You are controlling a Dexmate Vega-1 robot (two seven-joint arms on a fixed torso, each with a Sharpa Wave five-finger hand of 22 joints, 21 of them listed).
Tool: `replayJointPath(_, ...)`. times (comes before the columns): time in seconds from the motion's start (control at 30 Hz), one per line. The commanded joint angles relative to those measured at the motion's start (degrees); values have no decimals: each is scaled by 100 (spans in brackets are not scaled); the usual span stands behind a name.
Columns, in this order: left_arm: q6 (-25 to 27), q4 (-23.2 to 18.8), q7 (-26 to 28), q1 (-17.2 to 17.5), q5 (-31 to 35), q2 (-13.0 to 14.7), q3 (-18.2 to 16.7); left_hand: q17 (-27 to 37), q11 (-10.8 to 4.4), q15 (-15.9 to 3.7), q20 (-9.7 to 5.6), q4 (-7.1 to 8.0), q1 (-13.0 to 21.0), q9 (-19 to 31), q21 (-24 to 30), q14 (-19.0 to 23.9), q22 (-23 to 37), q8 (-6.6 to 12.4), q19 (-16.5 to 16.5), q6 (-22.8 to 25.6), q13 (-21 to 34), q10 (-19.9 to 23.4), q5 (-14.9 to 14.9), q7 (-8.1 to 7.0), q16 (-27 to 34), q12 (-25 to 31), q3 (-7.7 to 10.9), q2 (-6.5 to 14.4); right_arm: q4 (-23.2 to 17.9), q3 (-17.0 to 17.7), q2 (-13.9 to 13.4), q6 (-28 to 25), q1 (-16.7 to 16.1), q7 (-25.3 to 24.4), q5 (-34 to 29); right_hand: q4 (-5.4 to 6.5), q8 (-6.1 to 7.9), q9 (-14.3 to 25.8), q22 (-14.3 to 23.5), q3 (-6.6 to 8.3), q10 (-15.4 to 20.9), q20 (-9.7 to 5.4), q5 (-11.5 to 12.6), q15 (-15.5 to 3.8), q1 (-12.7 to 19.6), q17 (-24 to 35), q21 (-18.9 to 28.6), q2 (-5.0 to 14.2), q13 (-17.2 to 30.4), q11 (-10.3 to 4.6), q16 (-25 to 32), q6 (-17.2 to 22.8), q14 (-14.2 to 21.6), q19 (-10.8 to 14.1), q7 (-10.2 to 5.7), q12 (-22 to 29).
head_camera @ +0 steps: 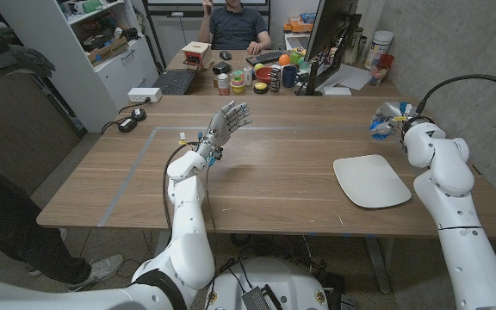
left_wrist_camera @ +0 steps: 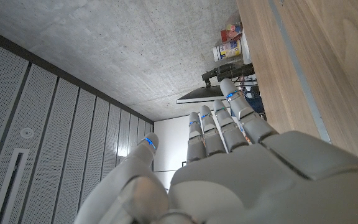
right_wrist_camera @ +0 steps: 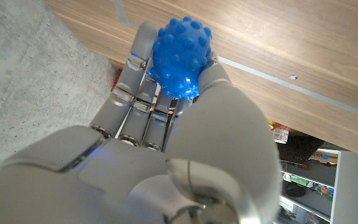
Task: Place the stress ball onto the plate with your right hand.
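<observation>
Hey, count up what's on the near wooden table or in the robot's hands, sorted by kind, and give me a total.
Bumpy blue rubber stress ball, gripped in the right hand: 1
White rounded-square plate, bare, on the table: 1
Small black devices with cables, at the table's far left corner: 2
Total: 4

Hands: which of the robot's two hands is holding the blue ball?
The right hand: its fingers wrap the bumpy blue ball. The left hand is raised above the table, fingers spread, holding nothing.
</observation>
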Motion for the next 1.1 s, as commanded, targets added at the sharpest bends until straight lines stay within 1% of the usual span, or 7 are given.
replayJointPath(0.03,-63,195,32,-100,30,28,-59,17,25,-113,-52,-8,-46,24,-40,-8,16,37,31,19,25,-1,21,19,21,24,-27,14,-125,99,-232,453,-38,707,141,4,40,19,4,12,52,-807,40,-1285,842,19,54,776,8,-61,-22,117,904,-202,72,2)
replayJointPath(0.2,-79,215,34,-108,31,34,-78,18,26,-114,-45,-8,-48,24,-46,-7,16,38,34,22,25,0,22,24,21,24,-30,15,-162,99,-287,497,-7,1037,126,16,47,18,-4,9,56,-806,40,-1282,839,24,77,786,11,-51,-30,143,910,-209,83,3)
replayJointPath(0.37,-79,176,19,-85,25,15,-85,18,22,-108,-47,-8,-50,24,-53,-5,16,38,35,20,25,-1,23,25,22,24,-33,15,-206,66,-359,522,78,1570,150,19,46,18,-12,12,65,-812,41,-1279,848,27,96,798,15,-49,-40,148,911,-213,87,7)
replayJointPath(0.43,-78,118,11,-54,19,-3,-87,17,20,-109,-44,-8,-50,24,-57,-8,16,38,31,20,25,0,23,26,21,24,-34,15,-237,79,-363,529,116,1805,237,19,46,17,-16,15,65,-813,42,-1281,853,28,105,802,19,-51,-45,152,910,-215,93,8)
replayJointPath(0.53,-58,70,3,-31,16,-17,-87,17,29,-105,-46,-8,-50,24,-60,-5,16,38,35,19,25,-1,24,26,22,24,-36,16,-284,96,-357,554,106,1890,274,23,55,12,-24,18,77,-815,42,-1278,859,33,120,813,7,-48,-48,188,922,-221,112,4)
replayJointPath(0.77,-30,-90,-23,52,1,-75,-68,17,34,-109,-43,-9,-51,24,-70,-10,17,39,42,23,25,-9,26,21,20,21,-39,18,-388,54,-377,577,199,2558,479,32,38,2,-45,22,96,-816,42,-1274,872,45,165,825,13,-33,-57,175,949,-224,123,9)
replayJointPath(1.1,22,-301,-38,167,-13,-130,-43,17,48,-112,-41,-10,-51,24,-83,-12,17,40,42,25,25,-6,28,19,18,23,-43,20,-399,41,-347,609,148,2904,679,34,12,-14,-77,26,62,-815,42,-1274,889,31,196,822,9,-15,-108,156,912,-250,132,-14)
